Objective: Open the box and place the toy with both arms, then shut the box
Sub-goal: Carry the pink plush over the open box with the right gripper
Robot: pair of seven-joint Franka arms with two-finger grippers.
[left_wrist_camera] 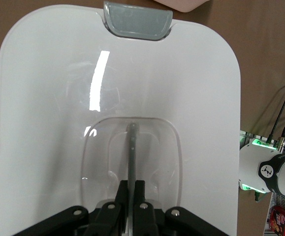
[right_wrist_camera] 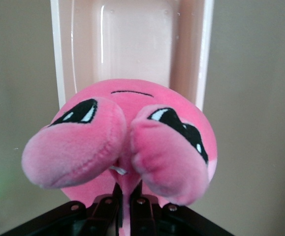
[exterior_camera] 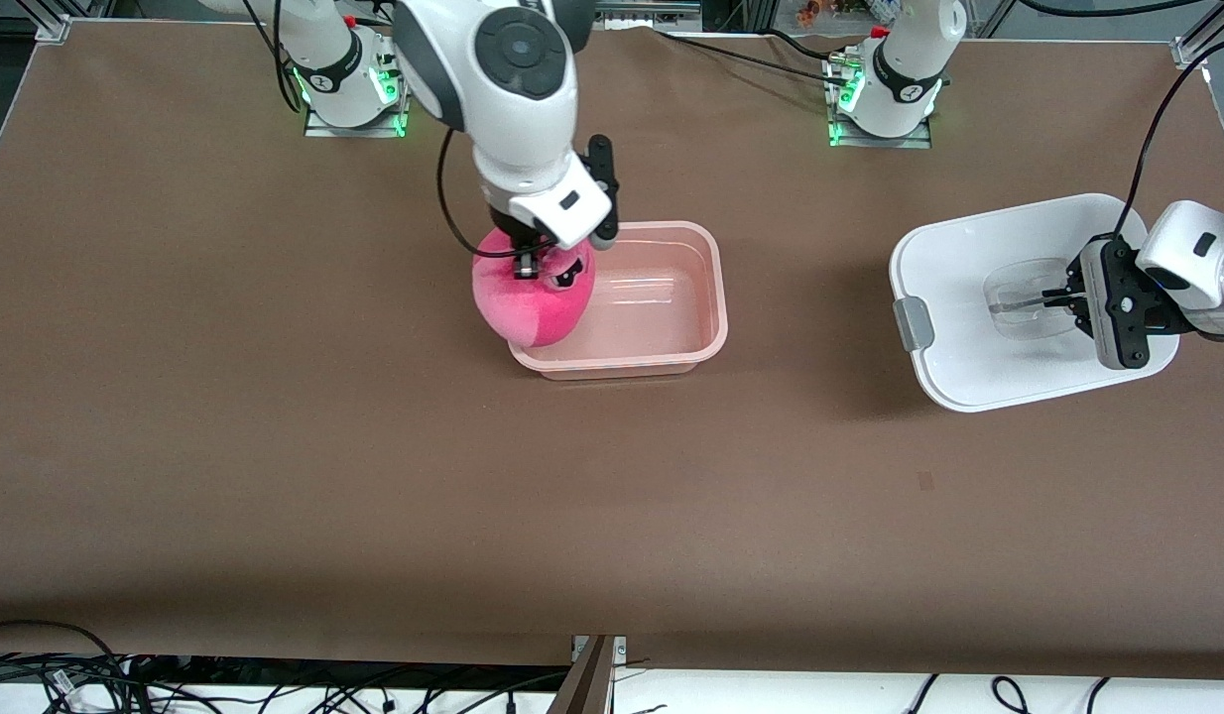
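1. The bright-pink plush blob toy (exterior_camera: 535, 297) is held in the air by the right pincer (exterior_camera: 529, 266), clamped shut on it, over the end of the box nearest the right arm.
2. The translucent pale-pink plastic box (exterior_camera: 672, 302), lid off, is set mid-counter (exterior_camera: 275, 446), toward the robots' edge.
3. The white lid w/ grey clip (exterior_camera: 979, 297) is by the counter's left-arm end; its clear centre handle (left_wrist_camera: 132, 147) is gripped by the left pincer (left_wrist_camera: 130, 196), closed on it.

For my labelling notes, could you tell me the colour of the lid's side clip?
Grey; the side clip shows best in the left wrist view.
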